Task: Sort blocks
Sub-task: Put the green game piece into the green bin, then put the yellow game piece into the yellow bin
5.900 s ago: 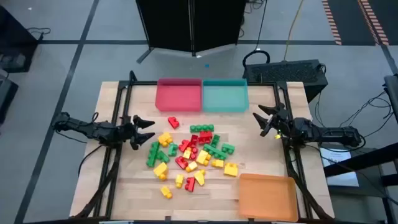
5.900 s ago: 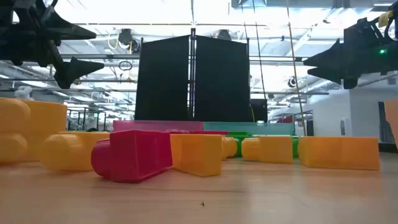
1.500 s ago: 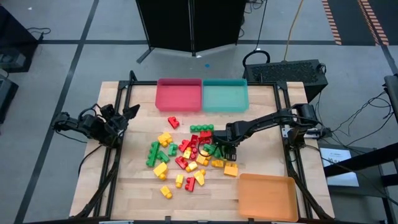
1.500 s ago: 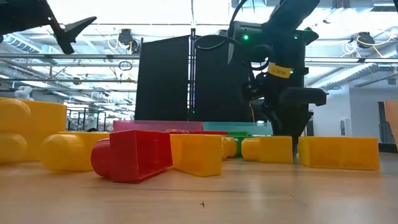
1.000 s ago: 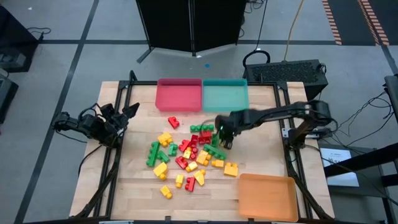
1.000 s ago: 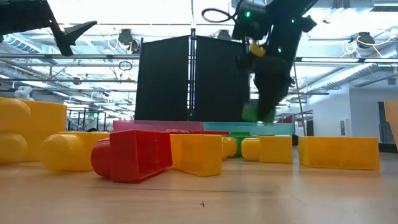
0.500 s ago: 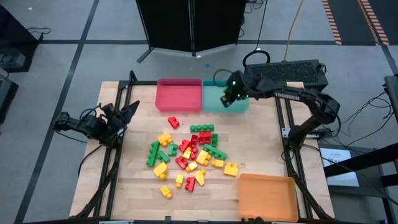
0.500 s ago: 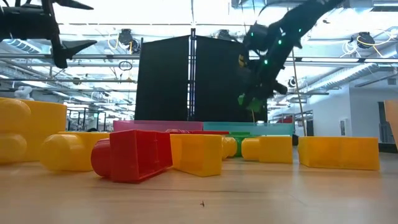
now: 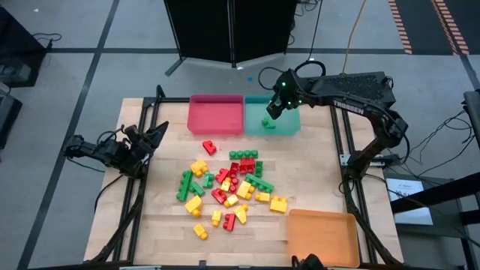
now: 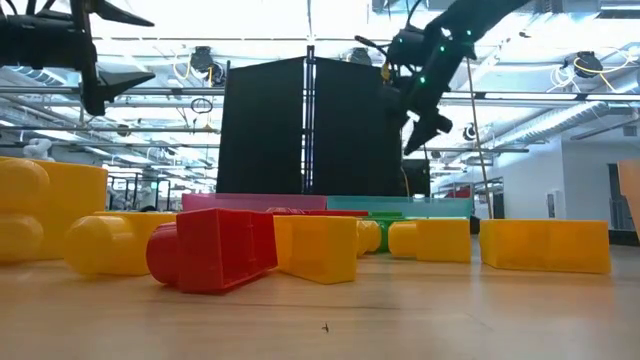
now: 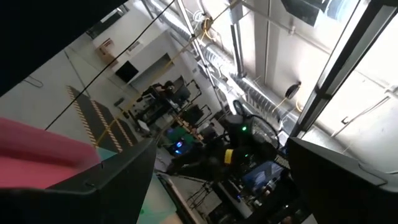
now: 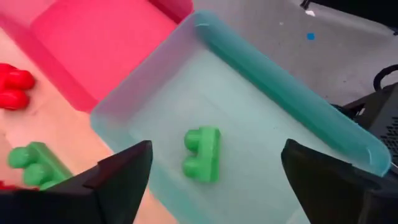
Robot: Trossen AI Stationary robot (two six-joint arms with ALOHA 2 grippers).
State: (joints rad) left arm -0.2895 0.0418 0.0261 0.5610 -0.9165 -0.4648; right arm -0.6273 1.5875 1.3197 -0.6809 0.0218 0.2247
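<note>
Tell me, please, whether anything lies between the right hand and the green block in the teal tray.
Nothing visible does. The right hand hangs open over the teal tray, and the green block lies alone on the tray floor, in plain sight between its fingers.

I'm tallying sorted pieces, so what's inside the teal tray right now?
One green block lies on the floor of the teal tray; the right pincer hangs open above it. Nothing else shows on the visible floor, but that pincer's fingers cover two strips of the tray.

One block (image 9: 268, 123) inside tray (image 9: 289, 103); rest mid-table.
</note>
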